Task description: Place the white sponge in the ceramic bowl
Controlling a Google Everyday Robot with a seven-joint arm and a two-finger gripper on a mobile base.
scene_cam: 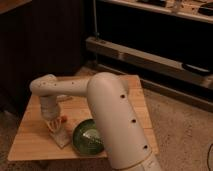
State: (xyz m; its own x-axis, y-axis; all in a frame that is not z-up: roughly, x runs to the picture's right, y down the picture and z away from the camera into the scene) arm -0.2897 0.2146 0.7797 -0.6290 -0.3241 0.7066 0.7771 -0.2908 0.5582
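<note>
My gripper (pixel 55 125) hangs at lower left over the sponge (pixel 61 138), just left of the bowl (pixel 90 138); whether it is open or closed, I cannot tell.

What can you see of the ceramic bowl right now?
The ceramic bowl is round, glossy, dark green with a lighter ribbed centre. It sits upright near the front edge of the wooden table, its right side hidden behind the robot's arm. Nothing shows in its visible part. The gripper hangs just left of it, above a pale block, probably the white sponge, beside the rim.
</note>
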